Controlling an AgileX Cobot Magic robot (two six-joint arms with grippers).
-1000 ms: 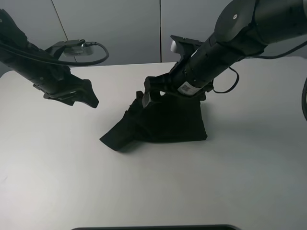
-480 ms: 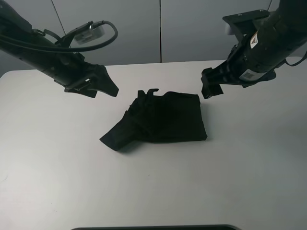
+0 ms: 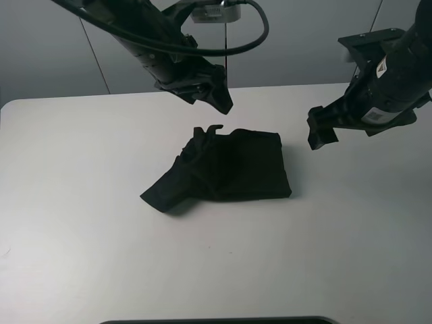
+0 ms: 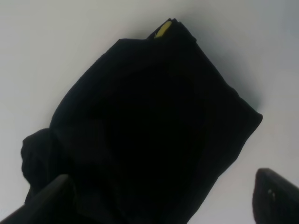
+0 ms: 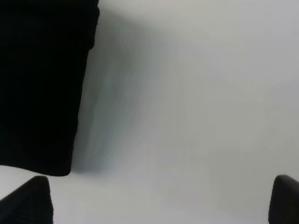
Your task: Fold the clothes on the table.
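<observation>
The white table (image 3: pixel 81 270) is lying bare along its near side, and the black T-shirt (image 3: pixel 236 169) is sitting on it near the middle as a compact, roughly folded bundle. A loose flap (image 3: pixel 165 192) — a sleeve or a corner, I cannot tell which — is trailing out toward the near left. That means the bundle's long axis is running from the flap to the squarer far-right corner. The cloth is showing plain black, rumpled on the left and neater on the right. Only a speck of yellow print (image 4: pixel 162 29) is peeking from one edge in the left wrist view.

Farther back, the right gripper (image 3: pixel 318 135) is hovering off the shirt's right side, clear of the cloth. Its fingers (image 5: pixel 28 203) are standing wide apart over bare table. Farthest, the left gripper (image 3: pixel 221 101) is hanging above the shirt's far edge, fingers (image 4: pixel 275 196) also spread and holding nothing, with the bundle filling the space below them. Judging by that, the left arm is sitting nearer the work — the untidy flap is lying toward the near left of it and is probably needing a tuck.
</observation>
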